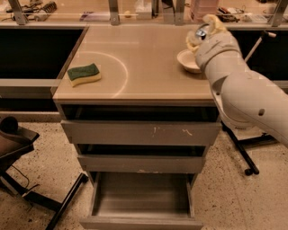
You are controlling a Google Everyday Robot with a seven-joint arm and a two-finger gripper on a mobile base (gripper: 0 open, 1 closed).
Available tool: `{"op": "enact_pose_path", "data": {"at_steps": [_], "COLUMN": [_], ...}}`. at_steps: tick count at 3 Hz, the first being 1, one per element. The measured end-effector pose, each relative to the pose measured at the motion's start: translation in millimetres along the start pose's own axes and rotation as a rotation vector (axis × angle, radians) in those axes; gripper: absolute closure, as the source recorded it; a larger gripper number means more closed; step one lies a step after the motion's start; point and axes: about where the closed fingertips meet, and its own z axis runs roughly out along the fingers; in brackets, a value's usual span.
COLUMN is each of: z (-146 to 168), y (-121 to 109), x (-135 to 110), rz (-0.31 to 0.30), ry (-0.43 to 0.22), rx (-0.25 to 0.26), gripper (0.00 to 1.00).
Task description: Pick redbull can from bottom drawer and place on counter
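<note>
My gripper [203,29] hangs over the back right of the counter [148,67], just above the white bowl. Its pale fingers [212,21] are closed around a small silver-blue can, the redbull can [200,32], held in the air above the counter. The bottom drawer [139,197] is pulled open at the foot of the grey unit, and its tray shows nothing inside. My white arm comes in from the right and covers the counter's right edge.
A white bowl [187,61] sits at the counter's right, partly behind my arm. A green and yellow sponge [84,74] lies at the left. The two upper drawers stand slightly open. A black stand [27,148] is at the lower left, and a cluttered shelf [135,11] runs behind.
</note>
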Motion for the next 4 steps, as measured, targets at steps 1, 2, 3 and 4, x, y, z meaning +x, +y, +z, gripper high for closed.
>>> {"op": "enact_pose_path", "data": {"at_steps": [1, 2, 3, 4], "z": [17.7, 43.7, 44.0, 44.0], "y": [89.7, 179.6, 178.8, 178.8], "x": [8.4, 44.1, 43.4, 43.4], "rz": [0.068, 0.187, 0.187, 0.187], "ry": [-0.085, -0.108, -0.108, -0.108], "rx": [-0.212, -0.406, -0.406, -0.406], "gripper": [1.0, 1.0, 1.0, 0.81]}}
